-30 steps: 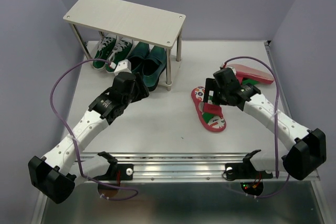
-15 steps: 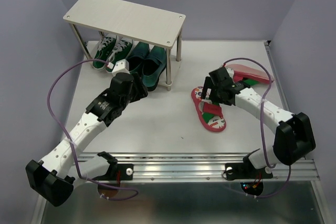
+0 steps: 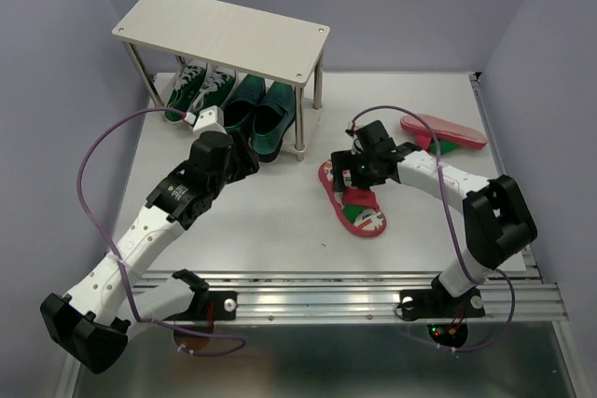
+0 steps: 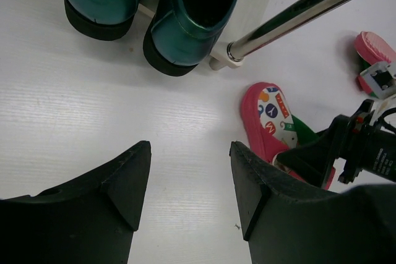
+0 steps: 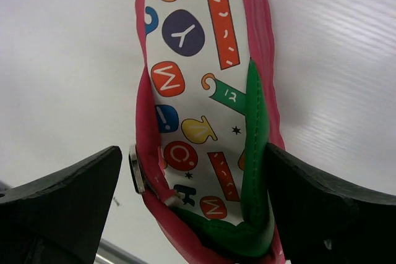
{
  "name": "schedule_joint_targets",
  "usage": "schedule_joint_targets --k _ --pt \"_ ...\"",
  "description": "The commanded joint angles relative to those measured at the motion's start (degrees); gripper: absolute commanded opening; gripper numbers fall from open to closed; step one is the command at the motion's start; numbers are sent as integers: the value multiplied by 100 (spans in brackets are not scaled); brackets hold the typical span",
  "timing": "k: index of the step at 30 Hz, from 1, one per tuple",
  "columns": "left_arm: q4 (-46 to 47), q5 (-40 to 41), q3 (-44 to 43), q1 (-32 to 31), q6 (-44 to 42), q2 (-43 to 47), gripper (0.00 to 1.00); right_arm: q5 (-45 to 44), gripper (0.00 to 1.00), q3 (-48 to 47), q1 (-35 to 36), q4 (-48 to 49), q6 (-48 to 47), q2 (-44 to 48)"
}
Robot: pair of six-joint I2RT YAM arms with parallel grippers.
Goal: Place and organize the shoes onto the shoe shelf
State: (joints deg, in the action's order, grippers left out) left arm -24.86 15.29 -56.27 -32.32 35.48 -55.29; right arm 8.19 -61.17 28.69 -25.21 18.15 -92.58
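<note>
The shoe shelf [image 3: 224, 33] stands at the back left. The green sneakers [image 3: 198, 89] and the dark green loafers [image 3: 263, 111] sit side by side on its lower level. My left gripper [image 3: 245, 154] hovers just in front of the loafers' heels [image 4: 185, 41], open and empty [image 4: 189, 174]. One red flip-flop [image 3: 358, 204] lies footbed up on the table. My right gripper [image 3: 353, 180] is open astride its strap end [image 5: 192, 180]. The right finger touches the green strap [image 5: 257, 122], and the left finger stands off the red edge. The second flip-flop [image 3: 446, 131] lies at the back right.
A silver shelf leg [image 4: 297, 10] stands close to the right of the loafers. The purple side walls close in the table left and right. A metal rail [image 3: 317, 297] runs along the near edge by the arm bases.
My right arm has swung left and folded in, and the flip-flop between its jaws has shifted left with it. The left gripper has stayed by the loafers.
</note>
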Motion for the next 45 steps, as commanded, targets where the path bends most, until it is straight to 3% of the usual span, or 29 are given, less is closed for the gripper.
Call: schedule_joint_targets --k 1,8,11,14,17,21,31,39,41,45 --pt "69 71 -42 -38 29 27 64 1098 100 -395 576 -455 -961 56" --pt "104 53 -95 -47 20 -61 64 633 99 -545 849 -1283 -1393 336" --pt "96 88 -86 -47 20 -52 64 -578 100 -659 849 -1249 -885 503" --pt "96 97 -86 -47 37 -70 64 -1213 100 -817 849 -1267 -235 626" --pt "113 80 -95 -47 37 -114 64 -1233 100 -765 849 -1170 345 915" --pt "122 88 -112 -47 20 -131 64 -968 100 -520 954 -1230 435 1337" --pt "183 44 -235 -73 2 -316 64 -1003 100 236 1841 -1934 953 1725" --pt "219 -8 -314 -126 -15 -483 64 -2574 100 334 1992 -2207 1551 1190" --pt "219 0 -341 -152 -15 -474 64 -2987 100 229 1773 -2269 1595 927" --pt "219 18 -332 -170 -15 -422 64 -3392 100 44 554 -2173 1420 592"
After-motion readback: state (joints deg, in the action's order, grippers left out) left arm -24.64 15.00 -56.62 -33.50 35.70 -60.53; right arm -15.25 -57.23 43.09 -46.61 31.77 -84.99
